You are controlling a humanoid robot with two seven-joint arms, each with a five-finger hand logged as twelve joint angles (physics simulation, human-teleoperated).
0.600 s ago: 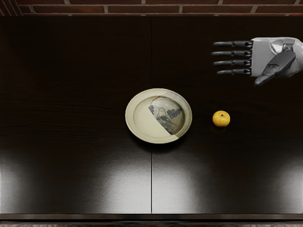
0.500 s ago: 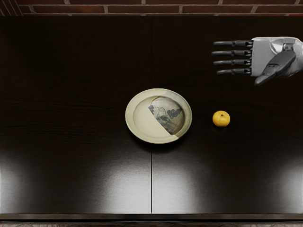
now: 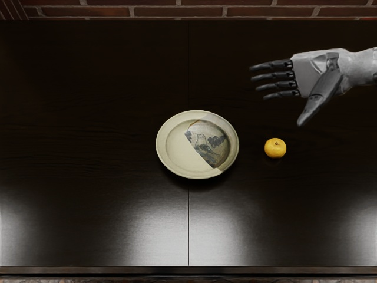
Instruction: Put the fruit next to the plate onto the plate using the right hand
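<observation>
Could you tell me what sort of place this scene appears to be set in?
Probably a simulated dining setting: a dark wooden table against a brick wall, holding a painted ceramic plate and a small yellow fruit.

No legible text, label, brand, number or sign recorded. The plate (image 3: 161, 144) bears a blue painted motif (image 3: 207, 143) on its inner face: a picture, not lettering.

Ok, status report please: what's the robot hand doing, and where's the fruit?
Right robot hand open, holding nothing, up past the fruit. Fruit on table, right of plate, not touching. Nothing between hand and fruit.
</observation>
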